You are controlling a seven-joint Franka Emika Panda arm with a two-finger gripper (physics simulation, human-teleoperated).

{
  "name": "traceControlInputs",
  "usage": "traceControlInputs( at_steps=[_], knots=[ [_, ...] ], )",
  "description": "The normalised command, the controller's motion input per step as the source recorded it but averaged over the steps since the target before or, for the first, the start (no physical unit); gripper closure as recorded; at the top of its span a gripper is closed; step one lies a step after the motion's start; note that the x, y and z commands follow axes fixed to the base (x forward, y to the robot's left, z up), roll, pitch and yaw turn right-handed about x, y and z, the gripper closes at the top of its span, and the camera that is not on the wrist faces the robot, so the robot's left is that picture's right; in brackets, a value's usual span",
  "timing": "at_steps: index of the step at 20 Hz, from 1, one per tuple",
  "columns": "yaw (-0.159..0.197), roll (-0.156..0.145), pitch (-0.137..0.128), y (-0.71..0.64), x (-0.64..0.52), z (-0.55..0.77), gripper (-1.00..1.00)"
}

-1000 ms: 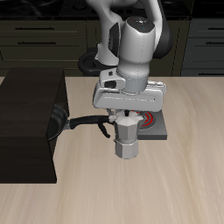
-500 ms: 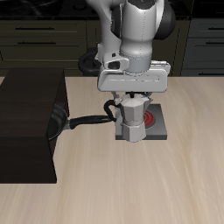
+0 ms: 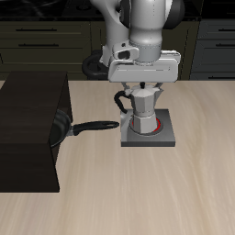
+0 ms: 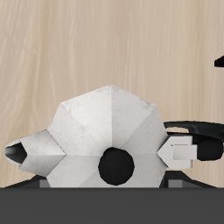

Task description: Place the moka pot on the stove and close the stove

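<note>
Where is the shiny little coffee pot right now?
In the exterior view, the moka pot is right over the stove, covering its red coil, held from above by the gripper. The frying pan lies beside the stove.

The gripper's (image 3: 144, 87) fingertips are hidden behind the moka pot (image 3: 144, 112), and most of the stove's (image 3: 168, 139) coil is covered by it.

I'm looking at a simulated home kitchen: a pale wood-grain countertop (image 3: 184, 197) backed by a run of dark cabinet drawers with bar handles (image 3: 41, 41). On the counter sit a small grey single-burner stove with a red coil (image 3: 163, 138), a silver faceted moka pot (image 3: 144, 112) over that stove, and a black long-handled frying pan (image 3: 78, 128) just beside it.
</note>
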Motion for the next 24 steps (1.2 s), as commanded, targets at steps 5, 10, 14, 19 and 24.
traceControlInputs(
  at_steps=[5, 10, 14, 19, 24],
  knots=[
    [-0.012, 0.029, 0.009, 0.05, -0.29, -0.01, 1.0],
    [0.027, 0.026, 0.003, 0.03, -0.28, -0.04, 1.0],
    [0.042, -0.044, 0.028, -0.01, -0.26, -0.14, 1.0],
    [0.004, 0.021, 0.034, 0.07, -0.19, -0.16, 1.0],
    [-0.005, 0.032, 0.011, 0.1, -0.14, -0.09, 1.0]
  ],
)
